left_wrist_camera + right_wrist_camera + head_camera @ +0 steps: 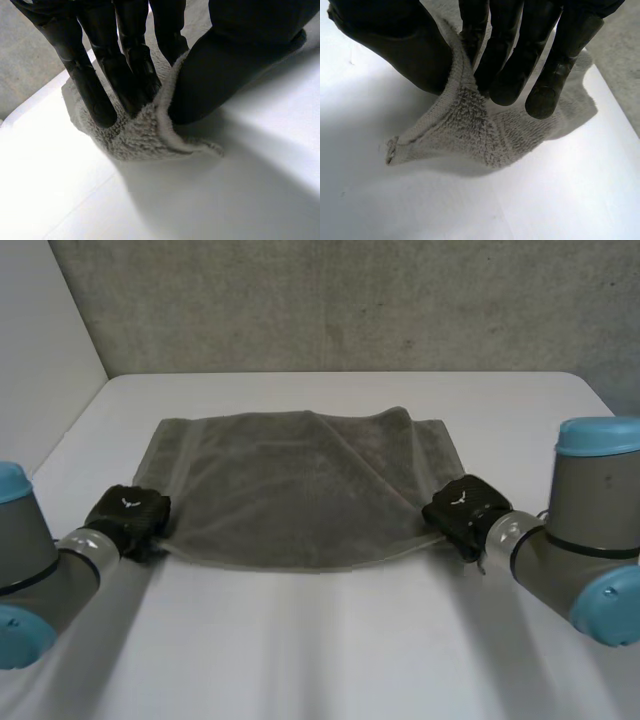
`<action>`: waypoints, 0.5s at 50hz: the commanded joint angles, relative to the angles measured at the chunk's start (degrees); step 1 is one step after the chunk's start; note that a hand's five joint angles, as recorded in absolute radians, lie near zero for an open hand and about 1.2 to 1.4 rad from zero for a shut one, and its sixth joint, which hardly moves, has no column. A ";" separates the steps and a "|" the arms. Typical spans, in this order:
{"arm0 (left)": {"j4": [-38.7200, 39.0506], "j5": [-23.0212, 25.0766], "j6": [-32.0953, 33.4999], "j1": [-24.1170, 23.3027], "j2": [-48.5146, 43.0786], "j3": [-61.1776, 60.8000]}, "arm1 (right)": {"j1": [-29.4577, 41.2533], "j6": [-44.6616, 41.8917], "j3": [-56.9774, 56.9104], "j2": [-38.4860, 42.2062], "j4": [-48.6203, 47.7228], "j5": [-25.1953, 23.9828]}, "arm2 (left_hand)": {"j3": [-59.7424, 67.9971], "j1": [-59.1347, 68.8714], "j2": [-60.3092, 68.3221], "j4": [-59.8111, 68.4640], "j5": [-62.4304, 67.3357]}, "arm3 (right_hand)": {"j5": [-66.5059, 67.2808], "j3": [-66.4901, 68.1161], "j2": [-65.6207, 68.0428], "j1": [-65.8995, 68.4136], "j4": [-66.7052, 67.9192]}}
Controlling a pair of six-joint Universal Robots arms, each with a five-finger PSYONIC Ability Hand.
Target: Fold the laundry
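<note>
On the white table [320,640] a grey towel [300,480] lies spread between the arms. At its near left corner the left hand [128,512] pinches the terry edge between its thumb and close-set fingers [95,95]. At the near right corner the right hand [462,508] does likewise, its fingers [545,95] pressing the raised cloth against the thumb.

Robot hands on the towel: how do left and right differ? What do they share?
The left robot hand holds the near left corner of the towel; the right robot hand its near right corner. Cloth curls up against the left robot hand's thumb; a corner tip trails free past the right robot hand's. Both pinch cloth between thumb and fingers.
</note>
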 commanded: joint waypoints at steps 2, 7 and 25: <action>-9.44 0.00 3.57 1.85 12.61 -6.43 | -4.53 -2.57 4.56 -12.75 9.91 -1.20 | 10.23 11.38 10.22 10.17 10.92 | 2.19 2.84 3.27 3.34 3.35; -16.47 0.26 5.15 4.04 21.49 -9.68 | -6.90 -10.64 7.11 -16.81 20.63 -1.29 | 10.23 11.38 10.22 10.17 10.92 | 2.19 2.84 3.27 3.34 3.35; -14.33 6.24 10.96 6.61 23.67 -9.19 | -12.71 -19.72 1.41 -14.89 24.27 -6.74 | 10.23 11.38 10.22 10.17 10.92 | 2.19 2.84 3.27 3.34 3.35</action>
